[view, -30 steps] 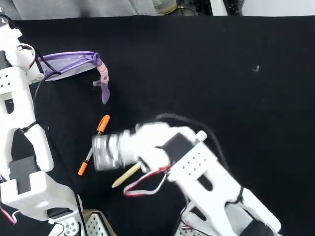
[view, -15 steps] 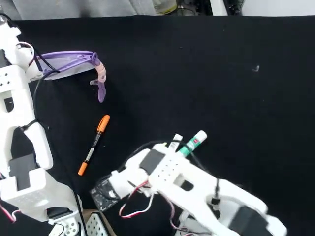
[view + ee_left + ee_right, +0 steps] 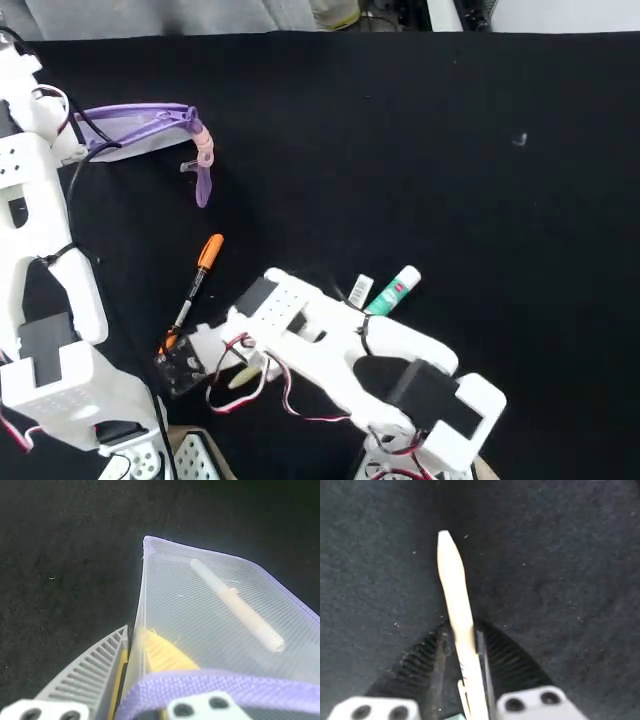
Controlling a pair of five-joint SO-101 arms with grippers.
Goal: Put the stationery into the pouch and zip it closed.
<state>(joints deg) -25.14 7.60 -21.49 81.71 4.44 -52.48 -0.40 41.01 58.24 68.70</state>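
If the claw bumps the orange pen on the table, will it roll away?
Probably a bit: the orange pen looks round and slim, lying flat on the black cloth. The cloth's fuzzy surface would likely slow it. It seems stiff and light, so a nudge should shift it.

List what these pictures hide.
High view: the right arm hides the lower end of the glue stick; the left arm hides one end of the pouch.
Left wrist view: ribbed wall blurs the stick inside.
Right wrist view: the edge cuts off the rear of the cream pen.
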